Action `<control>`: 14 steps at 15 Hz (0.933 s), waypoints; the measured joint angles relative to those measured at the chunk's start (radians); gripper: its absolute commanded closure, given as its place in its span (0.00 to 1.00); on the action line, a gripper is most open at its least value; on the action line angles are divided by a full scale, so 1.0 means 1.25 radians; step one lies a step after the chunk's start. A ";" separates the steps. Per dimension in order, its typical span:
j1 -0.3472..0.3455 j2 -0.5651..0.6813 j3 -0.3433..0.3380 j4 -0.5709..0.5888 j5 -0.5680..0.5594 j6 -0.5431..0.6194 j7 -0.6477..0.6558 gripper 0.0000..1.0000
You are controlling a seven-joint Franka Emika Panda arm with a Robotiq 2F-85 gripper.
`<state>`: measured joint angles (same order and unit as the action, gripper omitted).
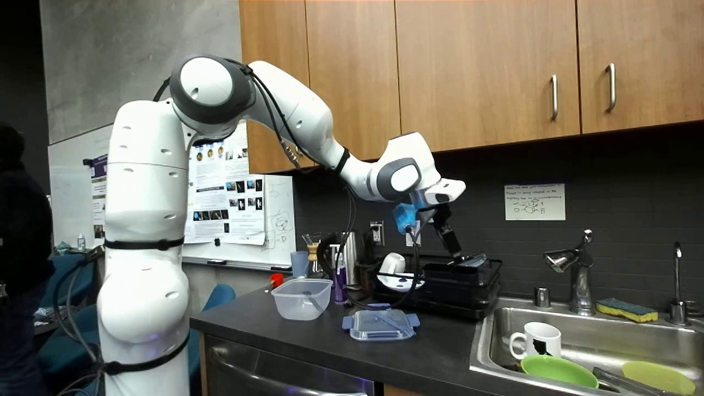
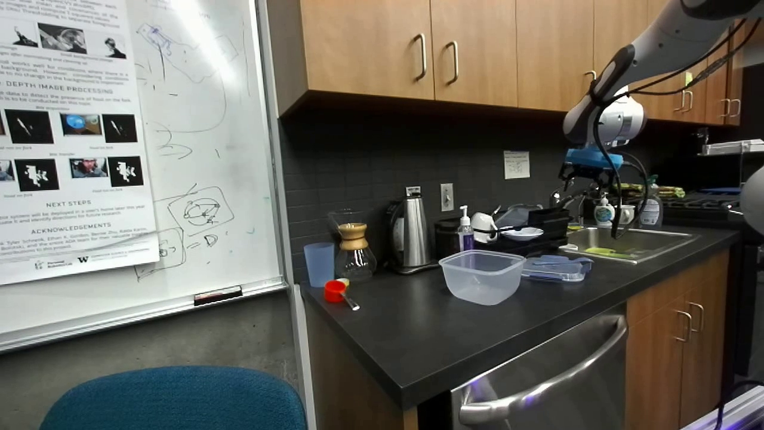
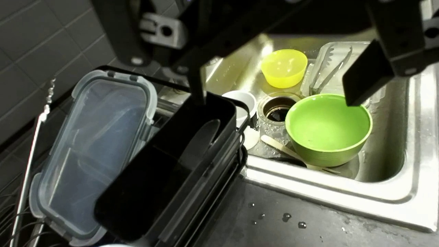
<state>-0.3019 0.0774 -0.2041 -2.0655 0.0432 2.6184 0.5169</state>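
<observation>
Wrist view: my black two-fingered gripper [image 3: 277, 99] has its fingers spread wide apart, and I have hold of nothing. What I am nearest to is the narrow, black, box-shaped utensil caddy [image 3: 137, 202], which sits at the sink end of the black wire dish rack [image 1: 462, 302]; one finger overlaps its rim from here, and whether it touches I cannot tell. Inside the caddy lies a dark, blade-shaped utensil [image 3: 200, 144]. A clear rectangular lid with a grey rim [image 3: 99, 137] rests tilted in the rack, right beside the caddy. Beyond that end of the rack, the stainless-steel sink [image 3: 343, 193] holds a green round bowl [image 3: 327, 127], a yellow round bowl [image 3: 284, 68] and a white mug with a black figure [image 1: 542, 333], the mug being nearest the rack. Both exterior views show another white mug [image 1: 393, 264] tipped in the rack, toward the end away from the sink. On the dark counter [image 2: 388, 334] in front of the rack lies a clear lid with blue clips [image 1: 379, 327], and farther off from the rack stands a clear, square plastic tub [image 2: 482, 278].
</observation>
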 measured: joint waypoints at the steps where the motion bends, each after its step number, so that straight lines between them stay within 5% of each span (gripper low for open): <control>1: 0.007 0.010 -0.001 0.009 -0.014 0.003 0.015 0.00; 13: 0.070 0.114 -0.029 0.113 -0.075 -0.003 0.080 0.00; 14: 0.070 0.122 -0.031 0.118 -0.075 -0.005 0.080 0.18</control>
<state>-0.2140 0.2302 -0.2427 -1.9179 -0.0501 2.6119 0.6163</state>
